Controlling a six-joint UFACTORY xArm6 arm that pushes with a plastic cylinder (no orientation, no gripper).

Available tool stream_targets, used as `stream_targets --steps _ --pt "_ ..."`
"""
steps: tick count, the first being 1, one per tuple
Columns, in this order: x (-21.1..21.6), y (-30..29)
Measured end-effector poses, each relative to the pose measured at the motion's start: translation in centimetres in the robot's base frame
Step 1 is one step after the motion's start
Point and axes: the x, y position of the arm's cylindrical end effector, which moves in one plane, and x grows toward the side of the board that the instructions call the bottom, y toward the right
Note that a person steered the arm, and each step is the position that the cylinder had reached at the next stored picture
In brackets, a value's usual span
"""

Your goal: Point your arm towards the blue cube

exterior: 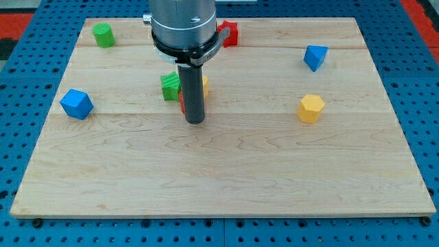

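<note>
Moving tip (pixel 195 121) beside green block (pixel 170 86)

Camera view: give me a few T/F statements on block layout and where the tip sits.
1. My tip rests against the blue cube. False: the cube lies apart, far toward the view's left.
2. A green star-shaped block sits just to the view's left of the rod. True.
3. The yellow hexagonal block lies to the view's right of my tip. True.
4. The green cylinder is at the view's bottom right. False: it is near the top-left corner.
5. A second blue block sits at the view's upper right. True.
</note>
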Motion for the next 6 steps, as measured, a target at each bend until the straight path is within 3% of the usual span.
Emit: stream_targets --steps 1,2,5,6 --pt "3.5 -3.7" --pt "7.2 -11.9" --pt "0.7 -22.1" --pt "-3.3 -21.9"
